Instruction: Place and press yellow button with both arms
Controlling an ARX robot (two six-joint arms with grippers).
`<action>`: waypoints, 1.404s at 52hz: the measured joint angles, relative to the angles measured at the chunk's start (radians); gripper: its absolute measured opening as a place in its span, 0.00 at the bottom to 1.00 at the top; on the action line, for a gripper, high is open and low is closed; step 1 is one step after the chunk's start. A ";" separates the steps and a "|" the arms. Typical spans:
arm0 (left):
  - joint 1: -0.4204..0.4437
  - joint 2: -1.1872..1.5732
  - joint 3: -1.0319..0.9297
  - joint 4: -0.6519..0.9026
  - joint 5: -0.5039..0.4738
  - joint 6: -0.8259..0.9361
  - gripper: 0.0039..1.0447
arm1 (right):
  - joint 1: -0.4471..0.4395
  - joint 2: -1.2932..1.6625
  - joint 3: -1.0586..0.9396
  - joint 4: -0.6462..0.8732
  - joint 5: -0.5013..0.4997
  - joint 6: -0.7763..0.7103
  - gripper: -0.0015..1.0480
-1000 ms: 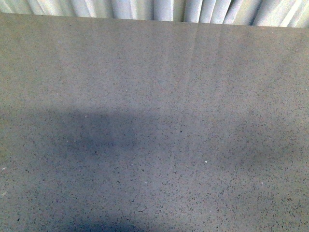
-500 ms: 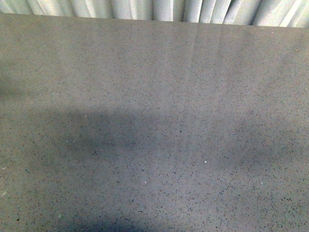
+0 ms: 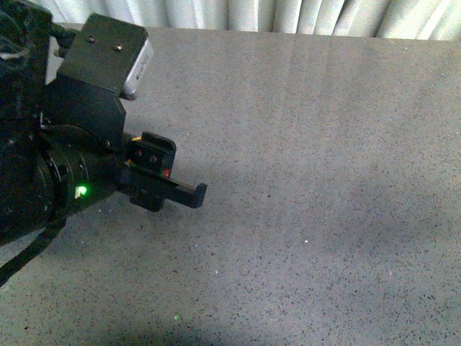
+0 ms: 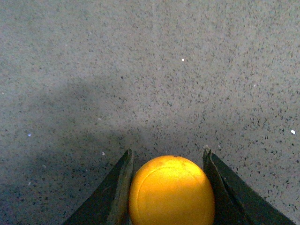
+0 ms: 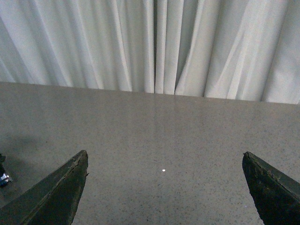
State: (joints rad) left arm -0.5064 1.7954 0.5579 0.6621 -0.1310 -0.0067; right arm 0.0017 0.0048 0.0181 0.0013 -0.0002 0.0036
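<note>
The worktop point(image 3: 324, 180) is a flat grey slab with a matt, stone-like finish, peppered all over with fine dark flecks and a few white specks. Along its far edge hangs a pale curtain point(image 5: 154, 42) in soft vertical pleats.

In the front view the left arm point(image 3: 43, 166) comes in over the near-left part of the worktop. It is bulky and black, with a round barrel-shaped joint carrying a small green light point(image 3: 81, 191). An angular bracket point(image 3: 108, 54) with a silvery end face sits on top of it. The left tool point(image 3: 194, 193) points towards the middle of the worktop, seen edge-on as a flat dark bar.

The left wrist view shows the yellow button point(image 4: 171, 190) between that tool's flat dark fingers point(image 4: 117, 192). Its cap is a smooth, glossy orange-yellow dome with a faint ring moulded near the rim. The two fingers are drawn in against the cap's sides and grip it, leaving only the cap's width between them. The collar and base are hidden below the cap, and I cannot tell whether the button touches the worktop.

The right tool point(image 5: 164, 153) is spread wide, its wedge-shaped dark fingers point(image 5: 56, 192) well apart with rough, worn edges. Only bare worktop lies between them.
</note>
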 joint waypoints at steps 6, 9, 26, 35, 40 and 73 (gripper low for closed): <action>-0.016 0.047 0.003 0.022 -0.004 0.001 0.33 | 0.000 0.000 0.000 0.000 0.000 0.000 0.91; -0.022 0.061 0.003 0.027 -0.005 0.001 0.33 | 0.000 0.000 0.000 0.000 0.000 0.000 0.91; -0.037 0.076 0.003 0.034 0.000 -0.001 0.60 | 0.000 0.000 0.000 0.000 0.000 0.000 0.91; -0.031 0.058 -0.002 0.024 0.008 -0.001 0.84 | 0.000 0.000 0.000 0.000 0.000 0.000 0.91; -0.011 0.000 -0.006 -0.006 0.029 -0.007 0.93 | 0.000 0.000 0.000 0.000 0.000 0.000 0.91; 0.502 -0.496 -0.178 0.208 0.123 -0.026 0.64 | -0.004 0.019 0.010 -0.030 -0.009 0.012 0.91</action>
State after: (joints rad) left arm -0.0044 1.2999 0.3801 0.8696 -0.0082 -0.0326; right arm -0.0025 0.0242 0.0280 -0.0284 -0.0090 0.0154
